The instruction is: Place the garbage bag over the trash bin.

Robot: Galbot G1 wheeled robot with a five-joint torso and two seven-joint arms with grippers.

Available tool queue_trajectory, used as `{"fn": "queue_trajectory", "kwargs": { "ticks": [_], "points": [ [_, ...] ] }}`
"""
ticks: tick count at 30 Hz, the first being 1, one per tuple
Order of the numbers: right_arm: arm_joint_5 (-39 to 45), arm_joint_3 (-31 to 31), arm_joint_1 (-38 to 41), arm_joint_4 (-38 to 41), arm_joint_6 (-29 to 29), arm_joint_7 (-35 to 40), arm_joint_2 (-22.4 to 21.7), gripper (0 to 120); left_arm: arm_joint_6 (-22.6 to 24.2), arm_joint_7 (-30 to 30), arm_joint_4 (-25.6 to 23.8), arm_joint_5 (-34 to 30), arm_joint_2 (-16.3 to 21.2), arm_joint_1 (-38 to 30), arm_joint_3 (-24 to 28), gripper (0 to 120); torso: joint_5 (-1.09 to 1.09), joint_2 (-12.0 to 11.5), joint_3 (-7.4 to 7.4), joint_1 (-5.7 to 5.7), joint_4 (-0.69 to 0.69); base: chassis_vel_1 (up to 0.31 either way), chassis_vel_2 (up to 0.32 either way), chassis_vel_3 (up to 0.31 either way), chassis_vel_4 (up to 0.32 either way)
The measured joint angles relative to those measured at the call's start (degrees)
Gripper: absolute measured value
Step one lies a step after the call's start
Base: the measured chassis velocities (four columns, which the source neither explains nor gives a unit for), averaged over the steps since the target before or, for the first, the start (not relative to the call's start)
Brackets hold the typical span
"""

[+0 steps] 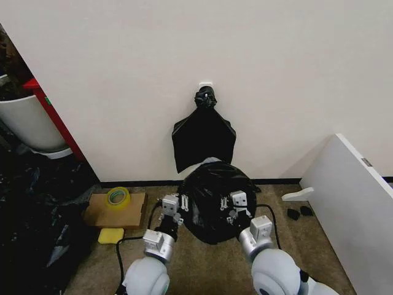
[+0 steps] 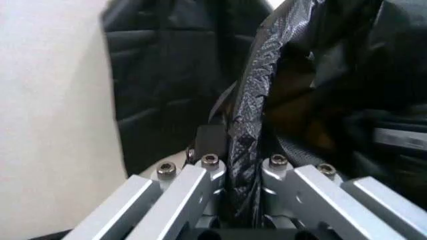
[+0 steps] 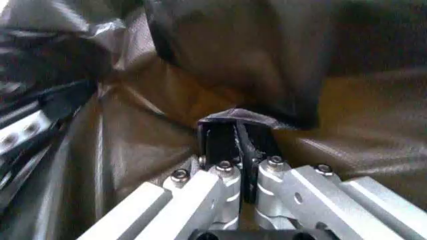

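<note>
— Bag [image 1: 215,200] first: where is it?

— Dead ahead at twelve o'clock, on the floor close to the wall. It is glossy, black and wrinkled, and it bulges into a rounded shape between my two arms. I cannot tell how much of the bin it covers, since I see no white plastic under it.

— And your left gripper [image 1: 174,206]?

— It sits at the bag's nine o'clock edge. My jaws there are pinched together on a fold of the film; in the left wrist view the crinkled strip [image 2: 250,150] runs straight up out of the narrow slot between them.

— The right gripper [image 1: 234,206]?

— That one is at the bag's three o'clock side, reaching in over the black plastic. Its jaws are squeezed on the bag too. In the right wrist view a small peak of film [image 3: 233,120] caps the fingertips, with brownish translucent plastic stretched all around.

— What else is near?

— A flat black bundle [image 1: 204,141] with a knot hangs on the wall at twelve o'clock, just behind the bag. At ten o'clock a tape roll [image 1: 118,196] lies on a cardboard piece [image 1: 104,213], with a yellow sponge [image 1: 111,235] beside it. At two o'clock stands a white board [image 1: 353,196].
</note>
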Motion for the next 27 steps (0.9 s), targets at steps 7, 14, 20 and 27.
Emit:
{"fn": "queue_trajectory", "kwargs": {
  "ticks": [7, 14, 20, 27],
  "points": [
    [-0.6, -0.1, 5.3, -6.3, -3.8, 1.4, 0.4, 0, -0.8, 0.4, -0.1, 1.3, 0.5, 0.9, 0.2, 3, 0.00, 0.0, 0.00, 0.00, 0.01, 0.000, 0.000, 0.000, 0.000],
    [-12.6, 1.0, 6.0, -10.6, -4.9, 0.8, -0.5, 0, -0.9, 0.2, -0.7, 1.5, 0.7, 1.1, -1.4, 3, -0.01, 0.0, 0.00, 0.00, 0.00, 0.000, 0.000, 0.000, 0.000],
    [-16.6, 1.8, 4.8, -10.0, -2.6, -1.6, -1.6, 0, -0.7, -0.1, -0.6, 1.3, 0.7, 0.8, -2.1, 3, 0.01, 0.0, 0.00, 0.00, 0.00, 0.000, 0.000, 0.000, 0.000],
    [-5.0, 0.4, 1.9, -4.7, 2.2, -6.0, -1.5, 0, -0.9, -0.9, 1.6, 1.5, 0.4, 0.2, -2.2, 2, 0.02, 0.0, 0.00, 0.00, 0.02, 0.000, 0.000, 0.000, 0.000]
  ]
}}
